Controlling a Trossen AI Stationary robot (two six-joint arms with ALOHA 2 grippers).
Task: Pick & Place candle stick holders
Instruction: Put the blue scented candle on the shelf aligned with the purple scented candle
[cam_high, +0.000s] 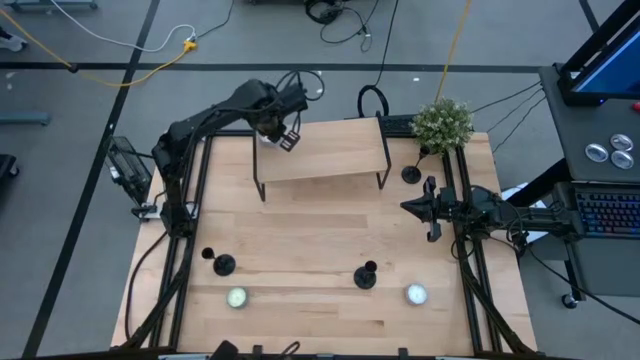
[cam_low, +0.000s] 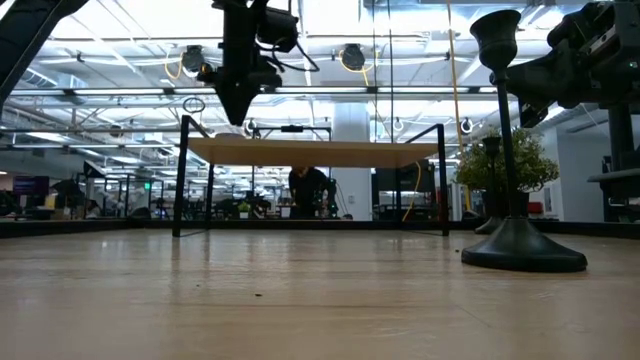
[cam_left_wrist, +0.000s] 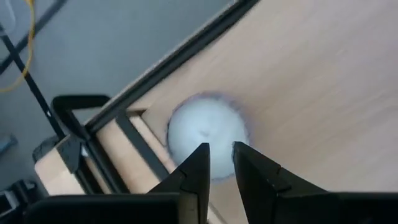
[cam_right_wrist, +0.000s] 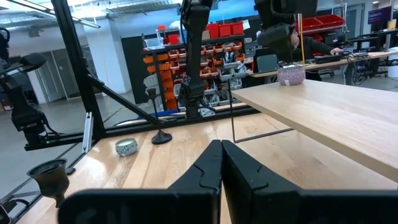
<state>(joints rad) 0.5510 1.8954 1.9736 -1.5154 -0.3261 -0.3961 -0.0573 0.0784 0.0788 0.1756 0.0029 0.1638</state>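
Note:
Three black candlestick holders (cam_high: 411, 174) stand on their round bases on the table: near left (cam_high: 223, 264), near middle (cam_high: 366, 275) and far right by the plant. The near middle one looms in the low view (cam_low: 515, 150). My left gripper (cam_high: 275, 132) points down over the far left corner of a small raised wooden shelf (cam_high: 320, 150). Its fingers are a narrow gap apart, just above a white tealight (cam_left_wrist: 205, 130) that sits on that corner. My right gripper (cam_high: 408, 207) is shut and empty at the table's right side, pointing left.
Two more tealights lie near the front edge, one at the left (cam_high: 236, 297) and one at the right (cam_high: 416, 294). A small potted plant (cam_high: 442, 122) stands at the far right corner. The shelf rests on thin black legs (cam_low: 180, 175), and bare wood lies in the table's middle.

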